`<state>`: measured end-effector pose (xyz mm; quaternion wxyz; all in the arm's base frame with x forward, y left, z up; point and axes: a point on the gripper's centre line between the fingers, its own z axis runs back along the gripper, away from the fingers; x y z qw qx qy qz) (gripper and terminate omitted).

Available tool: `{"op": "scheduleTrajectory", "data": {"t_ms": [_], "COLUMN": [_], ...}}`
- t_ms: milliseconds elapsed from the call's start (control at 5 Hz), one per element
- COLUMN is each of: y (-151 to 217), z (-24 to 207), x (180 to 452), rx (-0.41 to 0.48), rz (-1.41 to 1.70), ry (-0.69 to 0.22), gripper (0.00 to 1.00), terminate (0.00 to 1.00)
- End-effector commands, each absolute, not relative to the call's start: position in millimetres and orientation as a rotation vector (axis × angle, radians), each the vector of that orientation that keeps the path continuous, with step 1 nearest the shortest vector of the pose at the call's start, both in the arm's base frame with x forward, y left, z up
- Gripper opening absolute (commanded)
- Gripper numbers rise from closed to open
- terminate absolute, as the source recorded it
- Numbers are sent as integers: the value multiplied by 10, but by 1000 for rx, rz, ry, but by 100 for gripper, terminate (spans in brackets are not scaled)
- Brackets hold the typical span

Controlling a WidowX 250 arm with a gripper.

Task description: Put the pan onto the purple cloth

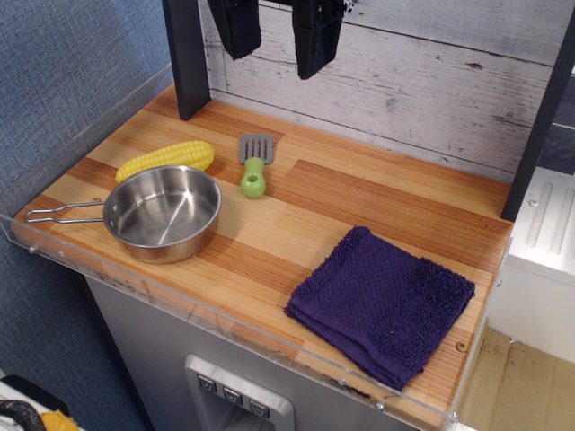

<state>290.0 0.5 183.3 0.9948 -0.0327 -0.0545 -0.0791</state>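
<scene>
The gripper (277, 36) hangs at the top edge of the view, high above the back of the desk (359, 202) — two black fingers (235, 27) pointing down with a clear gap between them, parted and holding nothing. Their upper part is cut off by the frame.

Below and forward of the gripper lies a small spatula (255, 164) with a grey slotted blade and a green handle, flat on the wood. To its left rests a yellow corn cob (167, 159), lying on its side just behind the pan (163, 213). The pan sits upright at the left front of the desk, shiny and empty, its thin wire-loop handle (63, 213) pointing toward the left edge.

The purple cloth (381, 303) lies folded at the right front corner — well apart from the pan, with bare wood between them. A clear acrylic guard (225, 330) runs along the desk's front edge.
</scene>
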Motion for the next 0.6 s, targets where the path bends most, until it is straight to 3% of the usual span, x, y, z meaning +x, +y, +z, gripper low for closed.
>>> {"op": "scheduleTrajectory", "data": {"t_ms": [0, 400], "y": [5, 424], "z": [1833, 1851], "x": [2900, 2725], "rx": [-65, -146], "rz": [-159, -109], "ry": [-109, -113], "gripper": [100, 100], "terminate": [0, 0]}}
